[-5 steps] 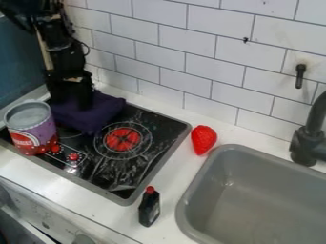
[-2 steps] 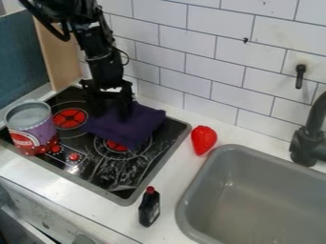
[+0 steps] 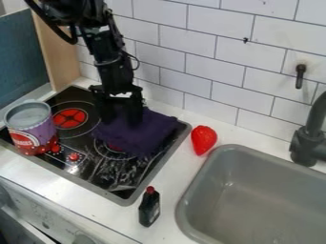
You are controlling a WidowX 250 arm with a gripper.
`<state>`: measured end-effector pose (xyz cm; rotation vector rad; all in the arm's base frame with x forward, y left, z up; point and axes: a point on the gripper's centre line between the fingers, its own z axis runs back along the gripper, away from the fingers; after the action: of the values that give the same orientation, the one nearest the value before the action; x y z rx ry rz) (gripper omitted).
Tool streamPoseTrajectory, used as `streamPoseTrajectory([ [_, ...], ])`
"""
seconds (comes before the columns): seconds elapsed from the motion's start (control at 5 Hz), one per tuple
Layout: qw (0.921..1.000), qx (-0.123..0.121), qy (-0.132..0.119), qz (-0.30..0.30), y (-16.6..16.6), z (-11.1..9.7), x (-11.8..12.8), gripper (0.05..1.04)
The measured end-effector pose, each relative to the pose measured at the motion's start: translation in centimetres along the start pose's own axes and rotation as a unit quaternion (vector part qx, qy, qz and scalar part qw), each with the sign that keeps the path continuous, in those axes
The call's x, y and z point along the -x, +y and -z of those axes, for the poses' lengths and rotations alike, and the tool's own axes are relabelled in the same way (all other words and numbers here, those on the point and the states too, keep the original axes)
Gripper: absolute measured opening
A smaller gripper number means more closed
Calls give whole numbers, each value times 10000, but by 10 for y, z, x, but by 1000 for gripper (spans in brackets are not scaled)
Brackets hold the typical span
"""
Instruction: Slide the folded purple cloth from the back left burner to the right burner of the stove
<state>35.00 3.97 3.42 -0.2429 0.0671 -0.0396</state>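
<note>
The black gripper (image 3: 120,116) hangs at the upper middle of the stovetop, pointing down onto a dark purple cloth (image 3: 149,133). Its two fingers stand apart, with their tips against the cloth's upper left part. The cloth lies rumpled over the right side of the black stovetop (image 3: 96,164), covering most of the right burner. How much cloth sits between the fingers is hard to make out, dark against dark.
A purple and red can (image 3: 30,128) stands on the stove's left edge. Right of the stove are a red strawberry (image 3: 204,140), a small dark bottle with a red cap (image 3: 149,207) and a grey sink (image 3: 255,200). A black faucet (image 3: 308,140) rises behind the sink.
The gripper and the purple cloth have moved together to the right across the stovetop. The left burner has come into sight and the right one is now mostly covered.
</note>
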Motion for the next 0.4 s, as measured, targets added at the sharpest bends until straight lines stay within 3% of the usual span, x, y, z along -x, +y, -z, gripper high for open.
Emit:
streamPoseTrajectory([
  [0.4, 9999, 82, 88, -36, -11, -1, 8, 1001],
])
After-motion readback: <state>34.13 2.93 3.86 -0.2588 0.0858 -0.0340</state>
